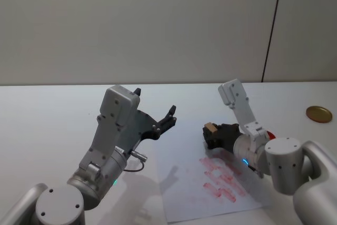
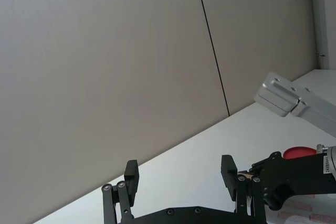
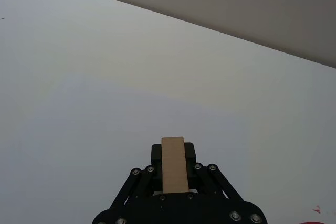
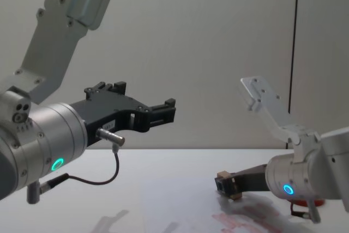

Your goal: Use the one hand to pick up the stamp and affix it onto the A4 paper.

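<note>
head view: stamp [image 1: 210,127] is gripped in the closed jaws of the right gripper [image 1: 211,133], low at the 12 o'clock edge of the a4 paper [image 1: 195,198], which bears red prints. left gripper [image 1: 155,101] is parked at 9 o'clock, jaws wide open, empty. right wrist view: grip is confirmed. chest view: contact cannot be told; pick-up is judged done, pressing left.
</note>
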Action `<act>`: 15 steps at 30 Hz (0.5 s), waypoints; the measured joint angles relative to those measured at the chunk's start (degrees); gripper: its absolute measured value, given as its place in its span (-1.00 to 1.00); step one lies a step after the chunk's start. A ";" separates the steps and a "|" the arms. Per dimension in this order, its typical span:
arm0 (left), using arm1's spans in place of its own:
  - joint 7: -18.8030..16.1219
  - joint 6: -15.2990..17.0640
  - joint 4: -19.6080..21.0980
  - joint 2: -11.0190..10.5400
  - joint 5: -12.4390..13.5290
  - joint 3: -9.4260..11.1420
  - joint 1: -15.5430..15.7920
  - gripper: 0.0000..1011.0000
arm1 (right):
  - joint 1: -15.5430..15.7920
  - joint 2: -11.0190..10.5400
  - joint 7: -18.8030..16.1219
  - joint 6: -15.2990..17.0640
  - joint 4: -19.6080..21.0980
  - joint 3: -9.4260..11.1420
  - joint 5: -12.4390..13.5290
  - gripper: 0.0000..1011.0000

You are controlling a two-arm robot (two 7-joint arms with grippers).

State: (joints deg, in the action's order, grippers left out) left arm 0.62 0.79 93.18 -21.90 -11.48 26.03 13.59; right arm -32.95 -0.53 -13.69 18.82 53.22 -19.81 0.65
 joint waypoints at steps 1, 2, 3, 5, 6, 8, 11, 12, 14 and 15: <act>0.00 0.00 0.00 0.00 0.00 0.00 0.00 0.96 | -0.04 0.01 0.00 0.09 0.04 0.03 0.03 -0.57; 0.00 0.00 0.00 0.00 0.00 0.00 0.00 0.96 | -0.07 0.02 0.00 0.25 0.13 0.05 0.08 -0.57; 0.00 0.00 0.00 0.00 0.00 0.00 0.00 0.96 | -0.12 0.02 0.00 0.38 0.26 0.09 0.10 -0.57; 0.00 0.00 0.00 0.00 0.00 0.00 0.00 0.96 | -0.18 0.03 0.02 0.80 0.81 0.17 0.23 -0.57; 0.00 0.00 0.00 0.00 0.00 0.00 0.00 0.96 | -0.19 0.03 0.03 0.92 1.03 0.20 0.27 -0.57; 0.00 0.00 0.00 0.00 0.00 0.00 0.00 0.96 | -0.16 0.01 0.06 1.26 1.86 0.28 0.42 -0.57; 0.00 0.00 0.00 0.00 0.00 0.00 0.00 0.96 | 0.07 -0.11 0.14 1.56 3.09 0.36 0.67 -0.57; 0.00 0.00 0.00 0.00 0.00 0.00 0.00 0.96 | 0.16 -0.20 0.16 1.63 3.62 0.36 0.71 -0.57; 0.00 0.00 0.00 0.00 0.00 0.00 0.00 0.96 | 0.35 -0.31 0.16 1.79 5.17 0.46 1.00 -0.57; 0.00 0.00 0.00 0.00 0.00 0.00 0.00 0.96 | 0.41 -0.36 0.19 1.79 5.99 0.52 1.11 -0.57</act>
State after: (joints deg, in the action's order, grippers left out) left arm 0.62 0.79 93.18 -21.89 -11.48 26.02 13.59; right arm -32.54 -0.89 -13.50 20.61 59.21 -19.29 1.76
